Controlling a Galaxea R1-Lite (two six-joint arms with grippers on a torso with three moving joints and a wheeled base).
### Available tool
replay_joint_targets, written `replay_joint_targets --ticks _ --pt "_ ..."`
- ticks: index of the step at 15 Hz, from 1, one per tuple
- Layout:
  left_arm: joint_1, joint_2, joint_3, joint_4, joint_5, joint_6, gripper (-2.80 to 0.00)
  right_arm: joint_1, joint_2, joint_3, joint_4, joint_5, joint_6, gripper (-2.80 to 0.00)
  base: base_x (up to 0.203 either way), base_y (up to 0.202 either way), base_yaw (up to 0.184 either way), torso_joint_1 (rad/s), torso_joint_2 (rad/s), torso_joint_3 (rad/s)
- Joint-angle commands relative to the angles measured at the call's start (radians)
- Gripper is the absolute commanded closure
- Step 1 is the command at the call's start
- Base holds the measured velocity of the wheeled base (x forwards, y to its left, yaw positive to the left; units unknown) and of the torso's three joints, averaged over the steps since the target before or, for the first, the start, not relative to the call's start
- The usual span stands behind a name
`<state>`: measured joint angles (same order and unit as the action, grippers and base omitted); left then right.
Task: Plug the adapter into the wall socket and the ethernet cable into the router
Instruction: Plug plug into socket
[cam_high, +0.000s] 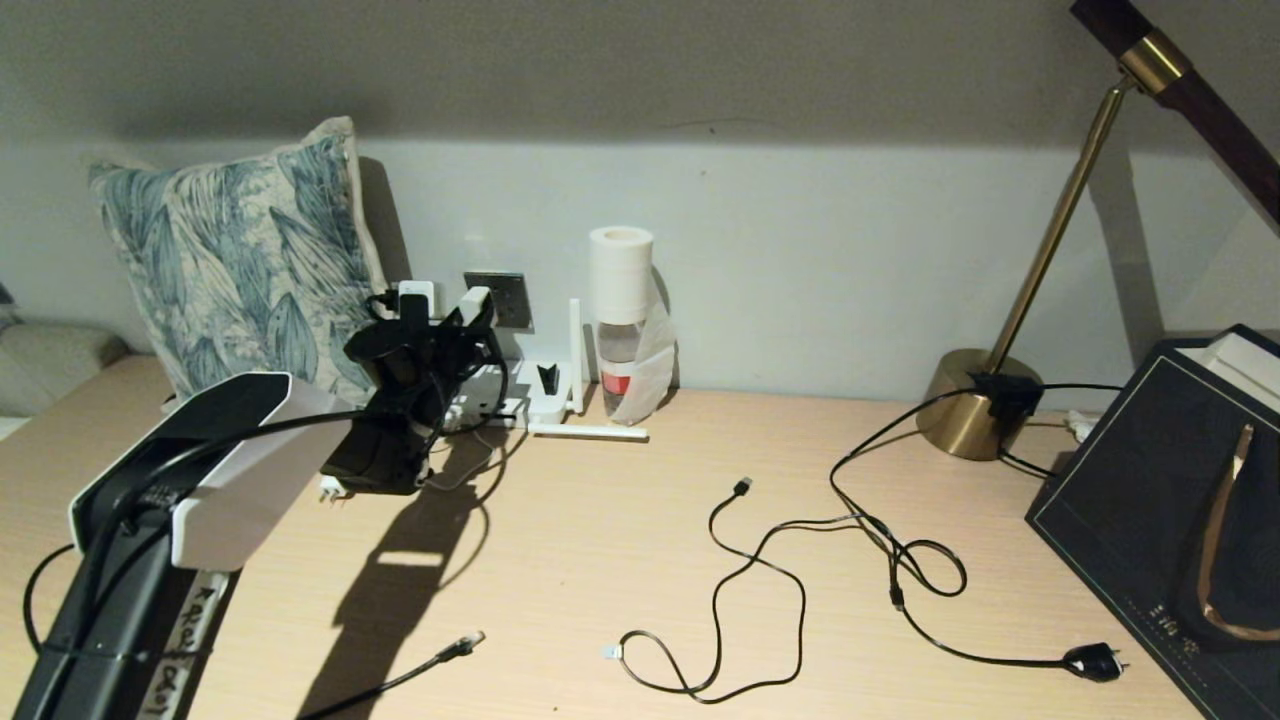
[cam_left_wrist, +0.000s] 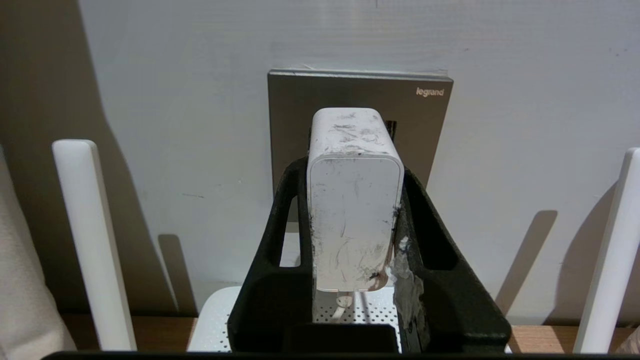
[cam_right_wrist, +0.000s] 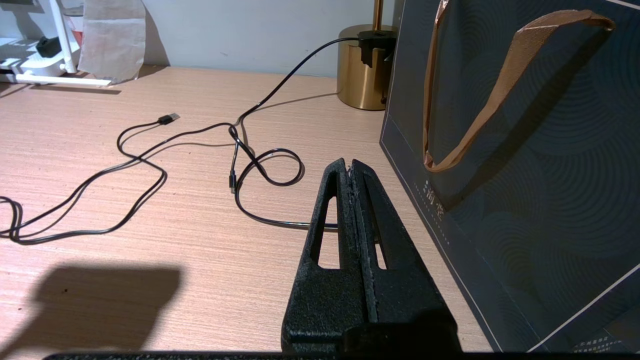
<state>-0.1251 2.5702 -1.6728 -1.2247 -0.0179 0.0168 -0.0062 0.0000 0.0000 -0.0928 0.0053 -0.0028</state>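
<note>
My left gripper (cam_left_wrist: 354, 170) is shut on the adapter (cam_left_wrist: 355, 210), a scuffed white box whose thin white cord hangs from its underside. The adapter's far end is right at the grey wall socket (cam_left_wrist: 300, 110); whether its prongs are in is hidden. In the head view the left gripper (cam_high: 468, 318) is up against the wall socket (cam_high: 508, 298). The white router (cam_high: 545, 400) lies just below it, and its antennas (cam_left_wrist: 92, 240) stand on both sides. The ethernet cable (cam_high: 465, 643) lies on the table's front, clear connector free. My right gripper (cam_right_wrist: 348, 162) hovers shut and empty beside the bag.
A leaf-print pillow (cam_high: 235, 250) leans on the wall to the left. A bottle (cam_high: 620, 350) stands right of the router. A black USB cable (cam_high: 740, 487), the lamp's cord (cam_high: 1095, 662), a brass lamp (cam_high: 965, 410) and a dark gift bag (cam_high: 1150, 500) occupy the right side.
</note>
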Motion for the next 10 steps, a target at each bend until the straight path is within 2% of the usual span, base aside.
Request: replay_joint_targets --ticks 1,10 --pt "-0.001 0.004 -0.001 -0.007 0.001 0.0 0.0 0.0 0.002 0.035 -0.001 0.001 0.0 0.0 0.0 0.0 0.0 0.0 0.0 0.0" --pt "-0.001 0.024 -0.03 0.019 -0.013 0.0 0.0 0.0 0.002 0.035 -0.001 0.001 0.0 0.0 0.0 0.0 0.0 0.0 0.0 0.0"
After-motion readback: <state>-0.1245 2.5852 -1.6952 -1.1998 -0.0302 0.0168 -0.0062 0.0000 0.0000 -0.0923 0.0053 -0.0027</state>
